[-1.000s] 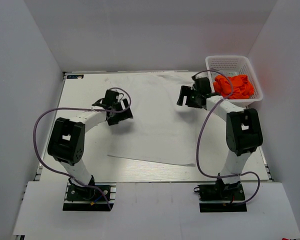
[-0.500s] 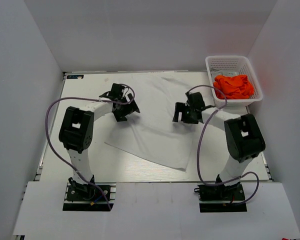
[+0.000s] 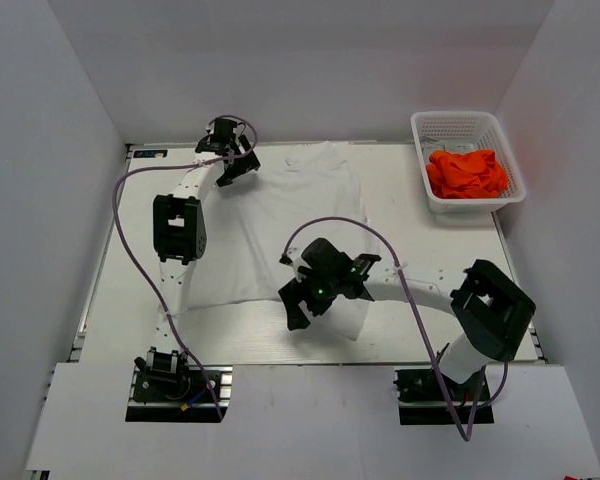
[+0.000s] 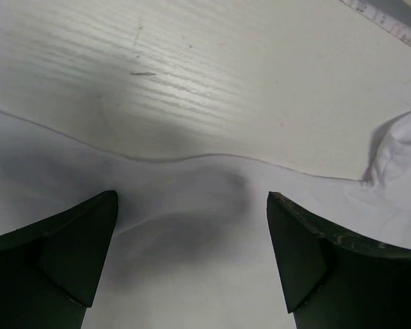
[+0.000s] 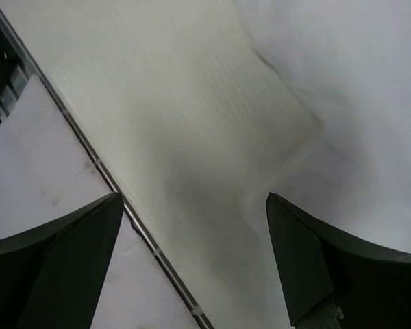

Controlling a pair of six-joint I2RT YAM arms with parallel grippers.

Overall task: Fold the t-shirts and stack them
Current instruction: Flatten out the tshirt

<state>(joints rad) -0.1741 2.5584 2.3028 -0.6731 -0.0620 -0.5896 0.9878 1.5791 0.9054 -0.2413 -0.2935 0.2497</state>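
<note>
A plain white t-shirt [image 3: 290, 215] lies spread on the table, running from the back centre to the near edge. My left gripper [image 3: 242, 172] is open at the shirt's back-left part. In the left wrist view [image 4: 192, 197] it hangs just above the shirt's edge [image 4: 205, 288], holding nothing. My right gripper [image 3: 298, 308] is open at the shirt's near edge. In the right wrist view [image 5: 192, 197] it is over bare table beside that edge [image 5: 356, 75]. Crumpled orange t-shirts [image 3: 467, 172] lie in the basket.
The white lattice basket [image 3: 427, 125] stands at the back right. White walls close in the left, back and right sides. The table's near edge strip [image 5: 109, 179] runs just below my right gripper. Cables loop from both arms.
My left arm has stretched out to the back left and my right arm has swung to the near centre. The white t-shirt has shifted left and still lies spread out.
</note>
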